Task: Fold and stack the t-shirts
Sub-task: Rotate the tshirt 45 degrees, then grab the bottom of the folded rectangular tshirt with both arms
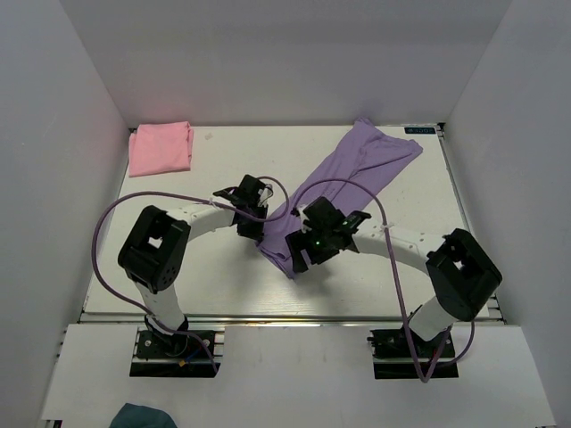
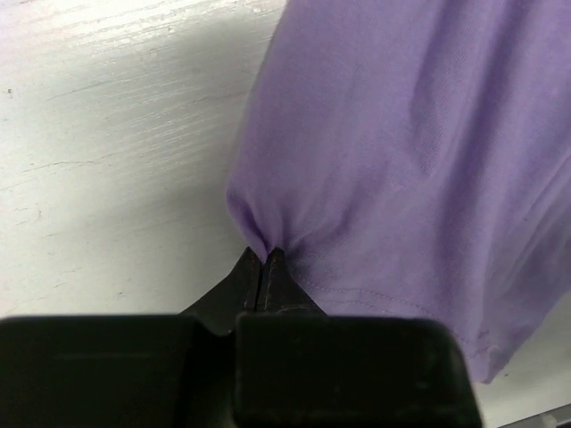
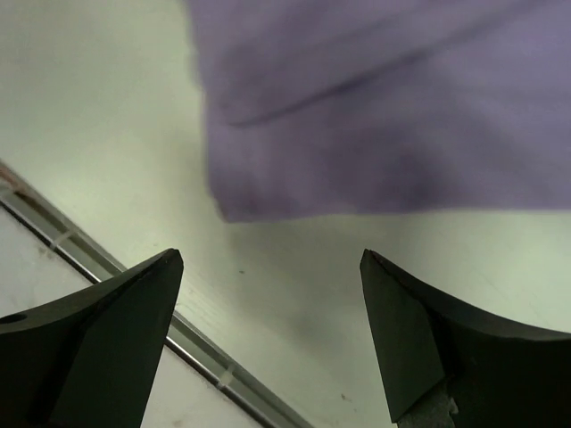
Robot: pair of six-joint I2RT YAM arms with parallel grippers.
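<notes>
The lavender-purple t-shirt [image 1: 357, 165] lies stretched in a long band from the table's back right toward the middle. My left gripper [image 1: 254, 230] is shut on a pinched bit of its near left edge, seen in the left wrist view [image 2: 265, 251] with the cloth [image 2: 401, 152] hanging from the tips. My right gripper [image 1: 299, 259] is open and empty, just off the shirt's near end; the purple cloth [image 3: 384, 107] lies beyond its fingertips [image 3: 152, 285]. The light pink t-shirt [image 1: 161, 147] lies folded at the back left corner. No neck label shows.
The white table [image 1: 223, 169] is walled by white panels at back and sides. A metal rail [image 1: 294, 316] runs along the near edge and shows in the right wrist view [image 3: 107, 267]. Purple cables [image 1: 111, 223] loop over both arms.
</notes>
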